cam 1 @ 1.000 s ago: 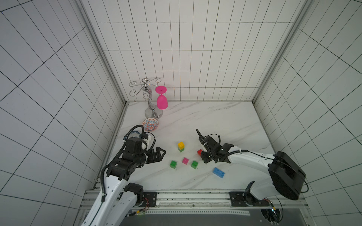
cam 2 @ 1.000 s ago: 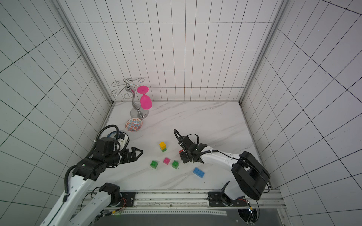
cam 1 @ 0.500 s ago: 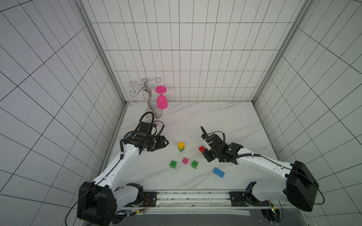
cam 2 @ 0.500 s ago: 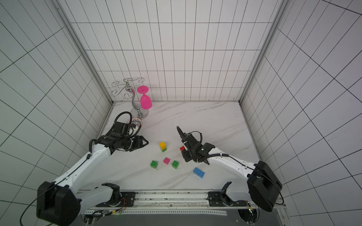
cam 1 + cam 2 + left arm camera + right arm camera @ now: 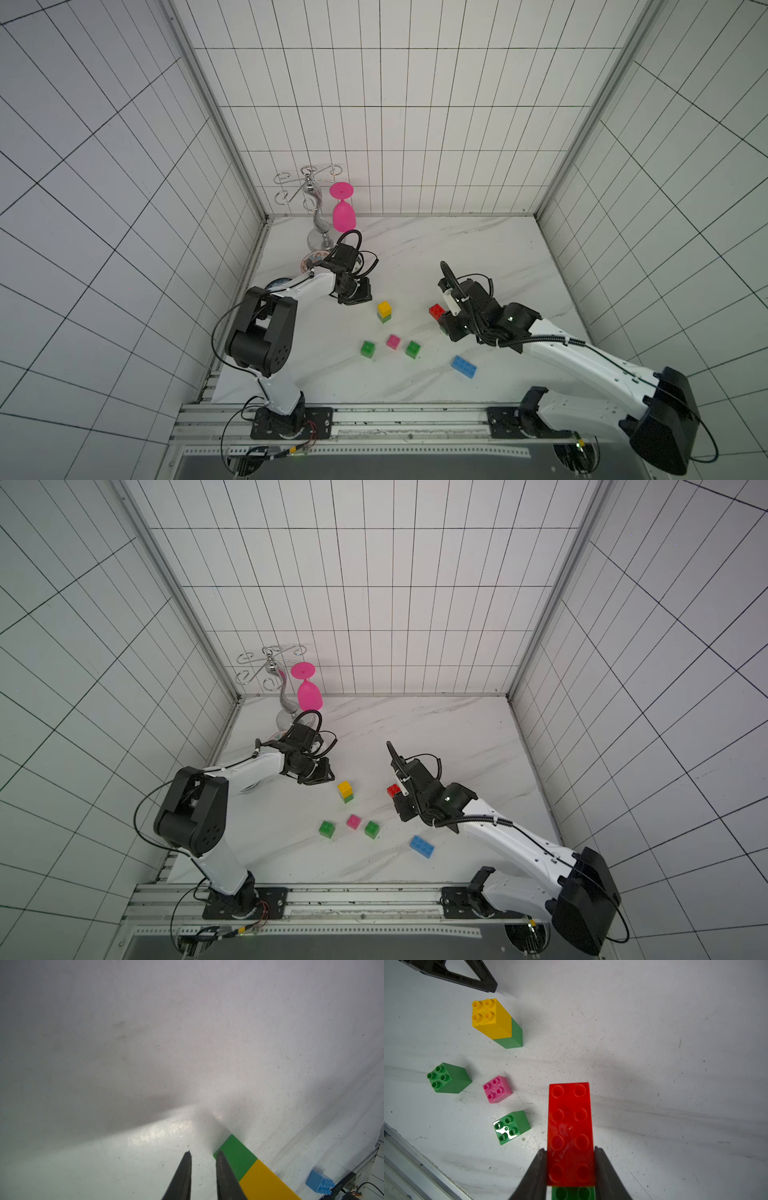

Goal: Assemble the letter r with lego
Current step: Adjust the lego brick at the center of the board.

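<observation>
My right gripper [image 5: 570, 1149] is shut on the long red brick [image 5: 570, 1118], held off the table with a green cube [image 5: 573, 1192] stuck to its near end. A yellow cube [image 5: 384, 308] sits on a green cube [image 5: 385, 319] mid-table. My left gripper [image 5: 357, 296] hovers just left of that stack. Its jaws [image 5: 203, 1154] stand close together with a narrow gap and nothing between them, one finger beside the stack's green cube [image 5: 236, 1153]. Two loose green cubes [image 5: 368, 348] [image 5: 412, 349], a pink cube [image 5: 393, 341] and a blue brick [image 5: 464, 366] lie nearer the front.
A metal stemware rack [image 5: 316, 208] with a pink goblet [image 5: 343, 210] hanging on it stands at the back left. A patterned dish [image 5: 307, 262] lies behind my left arm. A metal rail [image 5: 374, 415] runs along the table's front edge.
My left arm swung from the front left out to the yellow-and-green stack, and its jaws narrowed from wide open. My right gripper rose, still holding the red brick.
</observation>
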Tool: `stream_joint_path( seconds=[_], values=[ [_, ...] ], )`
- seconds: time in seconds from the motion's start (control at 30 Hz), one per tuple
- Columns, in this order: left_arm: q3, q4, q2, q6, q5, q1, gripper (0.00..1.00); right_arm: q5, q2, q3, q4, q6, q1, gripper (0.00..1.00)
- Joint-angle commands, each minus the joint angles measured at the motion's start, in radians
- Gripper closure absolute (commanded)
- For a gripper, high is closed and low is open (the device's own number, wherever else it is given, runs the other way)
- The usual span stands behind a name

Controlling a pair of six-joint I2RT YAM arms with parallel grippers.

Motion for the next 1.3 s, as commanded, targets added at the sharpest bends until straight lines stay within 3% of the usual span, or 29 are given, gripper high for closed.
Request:
stream_joint_path(
  seconds=[0.0,0.27,0.5,0.87,1.27],
  values=[
    [0.011,0.043,0.031,-0.013,-0.02,-0.029,0.81,0.009,-0.021,0.04,-0.04,-0.008,-0.008,1.0],
    [-0.072,0.072,0.036,-0.045,-0.026,-0.037,0.85,0.012,-0.05,0.04,-0.06,-0.006,-0.009,1.0],
    [-0.178,0.203,0.001,-0.115,0.038,-0.037,0.88,0.008,-0.079,0.021,-0.061,0.01,-0.011,1.0],
    [-0.082,0.157,0.029,-0.076,-0.003,-0.004,0.95,0.015,-0.112,0.0,-0.083,0.021,-0.011,1.0],
    [-0.095,0.18,0.082,-0.12,0.049,-0.066,1.0,0.017,-0.109,0.003,-0.091,0.023,-0.011,1.0]
  ],
)
